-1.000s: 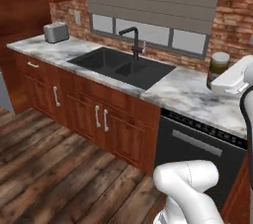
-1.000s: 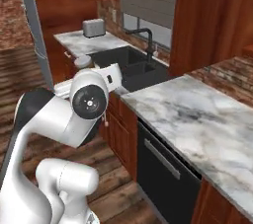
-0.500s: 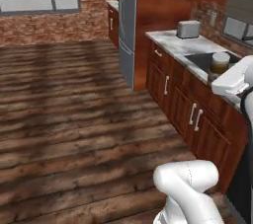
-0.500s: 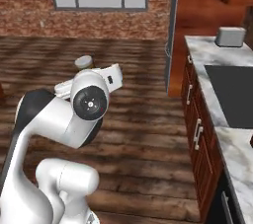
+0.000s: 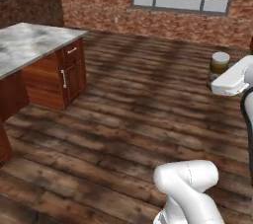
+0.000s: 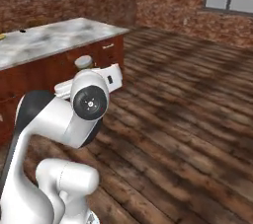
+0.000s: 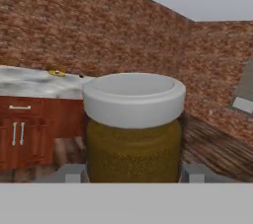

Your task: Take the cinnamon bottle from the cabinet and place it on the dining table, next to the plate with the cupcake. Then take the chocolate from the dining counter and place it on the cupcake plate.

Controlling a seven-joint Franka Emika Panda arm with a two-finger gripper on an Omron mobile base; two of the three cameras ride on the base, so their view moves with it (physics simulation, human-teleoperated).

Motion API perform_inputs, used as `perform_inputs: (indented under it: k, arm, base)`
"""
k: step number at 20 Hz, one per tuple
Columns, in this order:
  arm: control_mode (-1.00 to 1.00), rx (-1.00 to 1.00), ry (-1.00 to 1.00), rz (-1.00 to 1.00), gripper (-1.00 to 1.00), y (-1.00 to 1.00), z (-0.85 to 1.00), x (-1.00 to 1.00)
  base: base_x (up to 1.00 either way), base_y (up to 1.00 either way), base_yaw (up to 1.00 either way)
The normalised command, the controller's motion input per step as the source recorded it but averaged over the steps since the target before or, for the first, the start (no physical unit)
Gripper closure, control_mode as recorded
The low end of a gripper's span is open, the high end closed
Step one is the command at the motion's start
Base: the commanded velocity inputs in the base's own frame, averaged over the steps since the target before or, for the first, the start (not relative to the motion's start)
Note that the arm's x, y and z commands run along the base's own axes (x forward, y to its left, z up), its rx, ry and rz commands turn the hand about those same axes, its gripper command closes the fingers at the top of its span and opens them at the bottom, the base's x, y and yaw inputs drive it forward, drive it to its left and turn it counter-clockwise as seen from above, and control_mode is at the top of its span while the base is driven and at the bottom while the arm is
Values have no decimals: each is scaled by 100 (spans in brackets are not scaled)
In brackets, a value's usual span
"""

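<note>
Gripping the cinnamon bottle [image 7: 132, 125] upright, the gripper [image 7: 132, 171] is held over the wooden floor for transport.

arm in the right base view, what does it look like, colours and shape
The arm is made of glossy white rounded shells with a dark charcoal band at the joint. A round black cap with a small centre dot closes the big elbow joint. The base is a fat white cylinder. No loose cables show. In the hand view, the gripper has small grey, blocky fingertips.
</note>
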Motion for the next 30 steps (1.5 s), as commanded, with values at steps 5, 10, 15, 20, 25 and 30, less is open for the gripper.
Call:
perform_inputs:
  k: [5,10,15,20,25,30]
  arm:
    - [100,0,0,0,100,0,0,0]
    - [100,0,0,0,100,0,0,0]
    - [100,0,0,0,100,0,0,0]
    - [100,0,0,0,100,0,0,0]
    - [100,0,0,0,100,0,0,0]
    - [100,0,0,0,100,0,0,0]
  base:
    - [87,-7,74]
    - [100,-48,39]
    - [100,-61,26]
    - [100,-73,12]
    - [100,-76,2]
    - [100,-64,0]
